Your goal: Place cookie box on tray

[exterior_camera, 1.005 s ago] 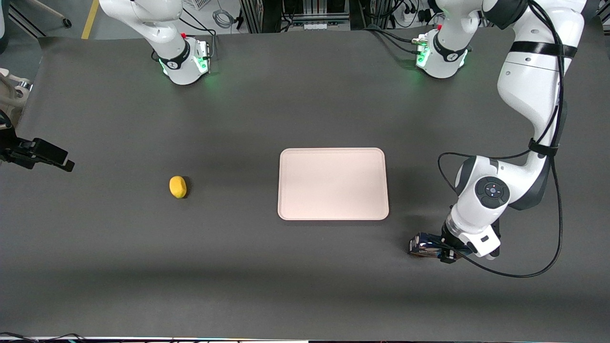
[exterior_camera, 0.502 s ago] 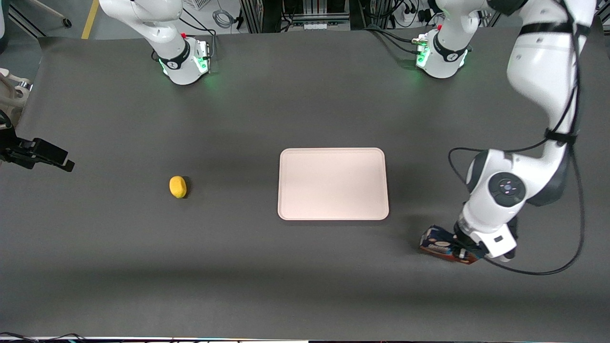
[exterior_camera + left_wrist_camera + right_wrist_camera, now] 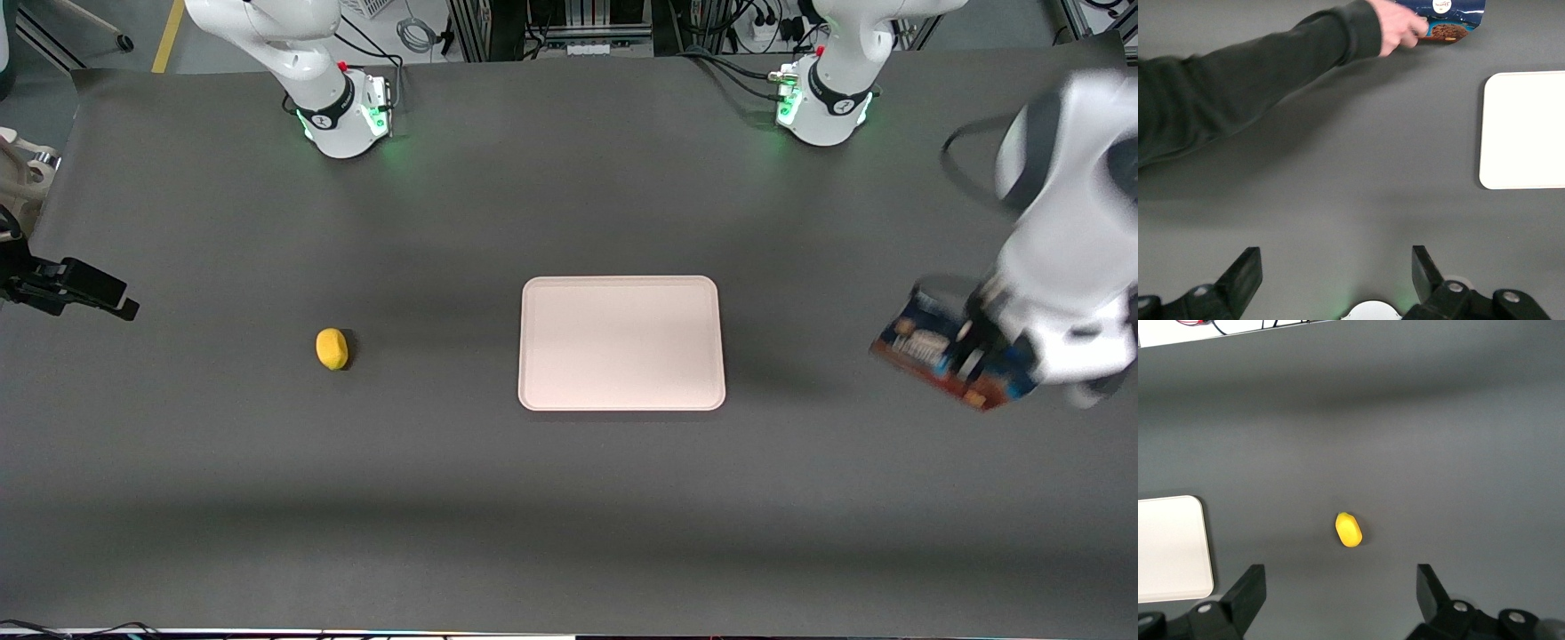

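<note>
The gripper (image 3: 969, 351) pinches the cookie box (image 3: 925, 342) near one end and holds it tilted above the table at the working arm's end, well apart from the tray (image 3: 622, 342); so off-centre a hold may let it swivel or slip during the carry

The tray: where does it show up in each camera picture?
Front view: tray mid-table, between yellow lump and gripper at the cookie box.
Left wrist view: tray lies apart from the cookie box.
Right wrist view: tray beside the yellow lump.
Landmarks: cookie box, yellow lump.
</note>
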Controlling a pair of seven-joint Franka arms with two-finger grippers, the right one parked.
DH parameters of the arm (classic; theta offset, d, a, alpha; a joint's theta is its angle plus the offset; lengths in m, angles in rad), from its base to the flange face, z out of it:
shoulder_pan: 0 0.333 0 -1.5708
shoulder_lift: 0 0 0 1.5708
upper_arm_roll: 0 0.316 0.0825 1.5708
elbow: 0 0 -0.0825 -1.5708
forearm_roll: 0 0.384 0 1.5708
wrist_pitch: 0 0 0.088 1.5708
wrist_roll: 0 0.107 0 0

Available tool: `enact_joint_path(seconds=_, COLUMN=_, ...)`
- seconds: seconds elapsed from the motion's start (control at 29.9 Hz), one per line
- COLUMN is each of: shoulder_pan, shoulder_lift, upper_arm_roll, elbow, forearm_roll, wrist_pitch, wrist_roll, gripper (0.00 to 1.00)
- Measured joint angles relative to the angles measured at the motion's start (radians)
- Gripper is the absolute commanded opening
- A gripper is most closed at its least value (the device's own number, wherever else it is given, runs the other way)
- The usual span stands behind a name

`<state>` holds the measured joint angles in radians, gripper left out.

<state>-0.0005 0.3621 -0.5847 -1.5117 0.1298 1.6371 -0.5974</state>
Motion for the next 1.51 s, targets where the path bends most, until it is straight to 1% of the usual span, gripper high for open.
enact_joint_path(seconds=0.17, shoulder_pan=0.003, shoulder_lift=0.112, upper_arm_roll=0.004, elbow=-0.064, forearm_roll=0.000, wrist_pitch=0.136, wrist_roll=0.077, gripper=0.00)
enact_joint_path(seconds=0.3, shoulder_pan=0.007, shoulder_lift=0.166, upper_arm_roll=0.010, elbow=-0.128, forearm_roll=0.000, wrist_pitch=0.261, wrist_roll=0.099, gripper=0.00)
enact_joint_path(seconds=0.57, shoulder_pan=0.010, shoulder_lift=0.182, upper_arm_roll=0.034, elbow=-0.280, forearm_roll=0.001, wrist_pitch=0.496, wrist_roll=0.113, gripper=0.00)
enact_joint_path(seconds=0.64, shoulder_pan=0.010, shoulder_lift=0.182, upper_arm_roll=0.038, elbow=-0.312, forearm_roll=0.001, wrist_pitch=0.537, wrist_roll=0.113, gripper=0.00)
enact_joint_path(seconds=0.67, shoulder_pan=0.010, shoulder_lift=0.182, upper_arm_roll=0.040, elbow=-0.323, forearm_roll=0.001, wrist_pitch=0.550, wrist_roll=0.113, gripper=0.02)
enact_joint_path(seconds=0.7, shoulder_pan=0.010, shoulder_lift=0.182, upper_arm_roll=0.042, elbow=-0.333, forearm_roll=0.001, wrist_pitch=0.560, wrist_roll=0.114, gripper=0.06)
enact_joint_path(seconds=0.74, shoulder_pan=0.011, shoulder_lift=0.181, upper_arm_roll=0.043, elbow=-0.340, forearm_roll=0.001, wrist_pitch=0.567, wrist_roll=0.115, gripper=0.16)
enact_joint_path(seconds=0.77, shoulder_pan=0.011, shoulder_lift=0.181, upper_arm_roll=0.044, elbow=-0.344, forearm_roll=0.001, wrist_pitch=0.572, wrist_roll=0.115, gripper=0.37)
enact_joint_path(seconds=0.8, shoulder_pan=0.011, shoulder_lift=0.180, upper_arm_roll=0.044, elbow=-0.346, forearm_roll=0.001, wrist_pitch=0.575, wrist_roll=0.116, gripper=0.64)
enact_joint_path(seconds=0.84, shoulder_pan=0.011, shoulder_lift=0.179, upper_arm_roll=0.044, elbow=-0.347, forearm_roll=0.002, wrist_pitch=0.576, wrist_roll=0.116, gripper=0.88)
enact_joint_path(seconds=0.87, shoulder_pan=0.012, shoulder_lift=0.177, upper_arm_roll=0.045, elbow=-0.348, forearm_roll=0.002, wrist_pitch=0.576, wrist_roll=0.117, gripper=0.99)
enact_joint_path(seconds=1.24, shoulder_pan=0.019, shoulder_lift=0.145, upper_arm_roll=0.066, elbow=-0.347, forearm_roll=0.003, wrist_pitch=0.574, wrist_roll=0.122, gripper=1.00)
enact_joint_path(seconds=1.37, shoulder_pan=0.029, shoulder_lift=0.098, upper_arm_roll=0.078, elbow=-0.336, forearm_roll=0.003, wrist_pitch=0.545, wrist_roll=0.124, gripper=1.00)
enact_joint_path(seconds=1.51, shoulder_pan=0.035, shoulder_lift=0.024, upper_arm_roll=0.093, elbow=-0.297, forearm_roll=0.002, wrist_pitch=0.461, wrist_roll=0.124, gripper=1.00)
